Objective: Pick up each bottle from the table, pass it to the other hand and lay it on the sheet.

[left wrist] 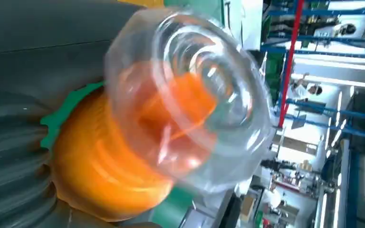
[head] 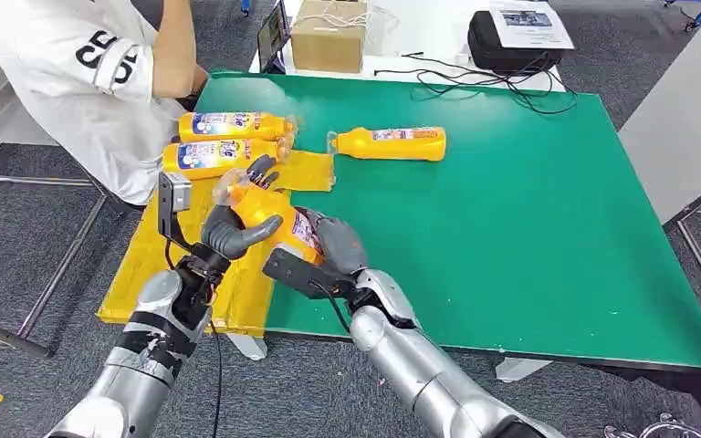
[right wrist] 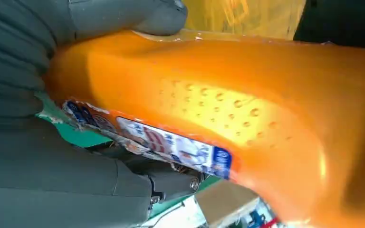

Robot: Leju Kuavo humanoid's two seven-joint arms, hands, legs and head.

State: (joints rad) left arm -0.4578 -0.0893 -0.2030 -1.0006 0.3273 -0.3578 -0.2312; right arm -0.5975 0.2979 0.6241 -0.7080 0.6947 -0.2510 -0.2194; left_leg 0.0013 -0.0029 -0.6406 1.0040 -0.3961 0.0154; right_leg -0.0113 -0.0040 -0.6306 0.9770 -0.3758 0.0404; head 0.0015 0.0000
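Orange plastic sits between both my hands: the held bottle [head: 269,219] lies tilted above the table's [head: 529,228] near-left edge, its clear cap pointing to about 10 o'clock over the sheet [head: 160,265]. My left hand [head: 233,224] is open around the neck end, thumb across the front. My right hand [head: 324,251] clasps the base end from 4 o'clock, and only that hand grasps it.

Two bottles [head: 228,141] lie side by side on the sheet at 12 o'clock of my left hand. Another bottle [head: 392,143] lies on the green table at 1 o'clock.

My left wrist view looks straight into the clear cap [left wrist: 190,95], blurred. My right wrist view shows the dimpled orange side and label [right wrist: 171,145], with my thumb [right wrist: 138,16] pressed on top.
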